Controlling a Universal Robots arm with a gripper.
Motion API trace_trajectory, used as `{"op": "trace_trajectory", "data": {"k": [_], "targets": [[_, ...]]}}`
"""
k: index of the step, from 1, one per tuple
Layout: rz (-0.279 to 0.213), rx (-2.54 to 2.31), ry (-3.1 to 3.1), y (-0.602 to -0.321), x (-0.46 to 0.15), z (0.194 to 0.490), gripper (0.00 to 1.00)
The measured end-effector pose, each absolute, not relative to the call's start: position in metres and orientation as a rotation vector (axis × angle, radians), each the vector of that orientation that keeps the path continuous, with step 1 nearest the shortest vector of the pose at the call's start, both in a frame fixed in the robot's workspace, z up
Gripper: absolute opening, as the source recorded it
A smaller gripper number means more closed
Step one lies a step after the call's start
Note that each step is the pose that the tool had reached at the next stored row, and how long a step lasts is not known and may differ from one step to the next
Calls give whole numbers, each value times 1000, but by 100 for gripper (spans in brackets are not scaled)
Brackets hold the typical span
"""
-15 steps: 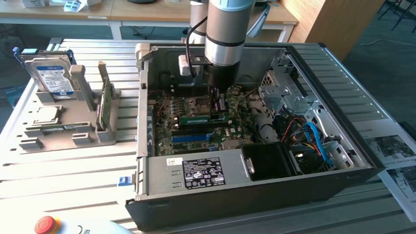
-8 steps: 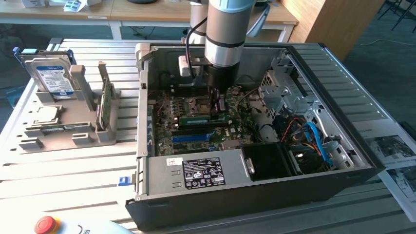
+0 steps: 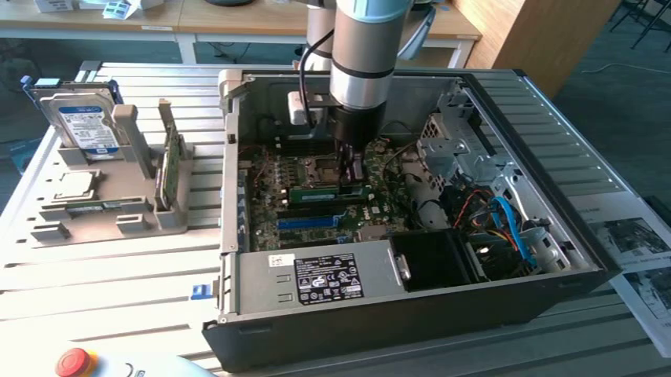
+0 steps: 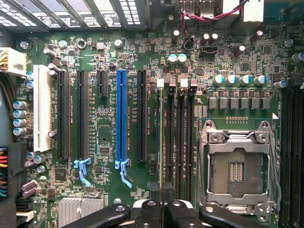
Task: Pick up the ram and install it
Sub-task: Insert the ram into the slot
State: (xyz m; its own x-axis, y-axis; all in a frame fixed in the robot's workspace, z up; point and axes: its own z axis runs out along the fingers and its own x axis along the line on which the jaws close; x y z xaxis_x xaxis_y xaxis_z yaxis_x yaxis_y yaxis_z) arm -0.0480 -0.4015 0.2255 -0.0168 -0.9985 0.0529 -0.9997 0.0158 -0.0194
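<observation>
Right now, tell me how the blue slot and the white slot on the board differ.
The blue slot is slimmer; the white slot is broader. The blue slot ends in a pale blue latch; the white slot shows none. Both stand empty and parallel on the motherboard.

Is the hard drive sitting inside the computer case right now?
No, the hard drive stands in a gray holder outside the case, on the exterior view's left.

Incomplete from my station: red button (image 3: 75, 363), lower left of frame, cut by the bottom edge; printed sheets (image 3: 642, 250), right edge, cropped; arm (image 3: 362, 47), top centre, cut off; power-supply label (image 3: 328, 279) and hard drive (image 3: 82, 118) label, print too small.
</observation>
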Motion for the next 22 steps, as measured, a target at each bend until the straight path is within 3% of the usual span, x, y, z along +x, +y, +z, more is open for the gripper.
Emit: {"op": "trace_trajectory", "data": {"k": [17, 22], "targets": [[80, 2186, -2222, -401, -48, 223, 12], [80, 2186, -2222, -402, -48, 223, 19]]}}
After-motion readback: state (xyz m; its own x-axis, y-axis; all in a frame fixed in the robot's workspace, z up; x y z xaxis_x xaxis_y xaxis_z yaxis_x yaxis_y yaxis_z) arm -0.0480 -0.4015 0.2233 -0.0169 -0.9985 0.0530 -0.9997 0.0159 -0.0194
